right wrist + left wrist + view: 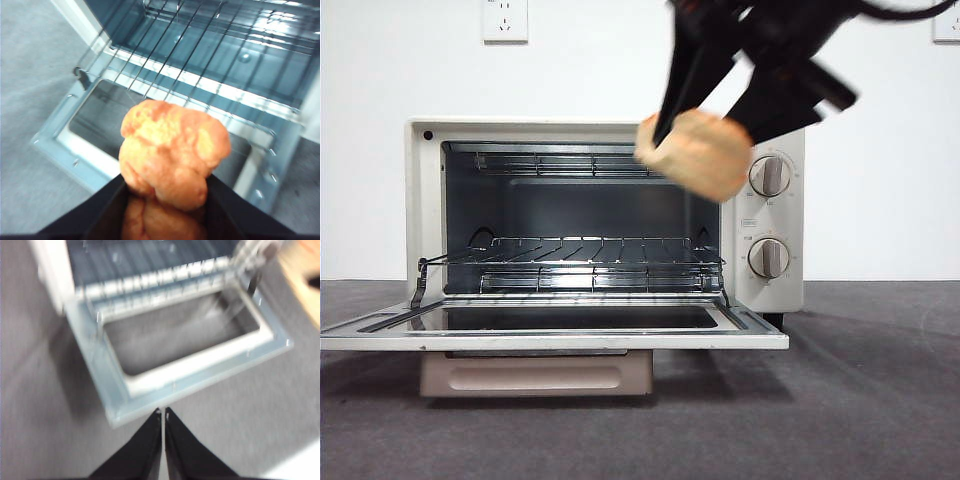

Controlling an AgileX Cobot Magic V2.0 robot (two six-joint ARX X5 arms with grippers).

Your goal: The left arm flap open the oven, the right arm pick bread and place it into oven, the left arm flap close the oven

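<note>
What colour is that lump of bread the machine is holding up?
Golden-orange with paler yellow patches; the bread shows best in the right wrist view.

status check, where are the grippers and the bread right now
Right gripper shut on bread, held up at the oven's upper right front. Left gripper shut, empty, back from the open door. Wire rack bare.

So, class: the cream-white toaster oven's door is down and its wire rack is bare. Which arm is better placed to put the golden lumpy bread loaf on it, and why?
The right. Its black gripper grips the golden lumpy bread loaf above the open oven; the left gripper is shut and holds nothing.
</note>
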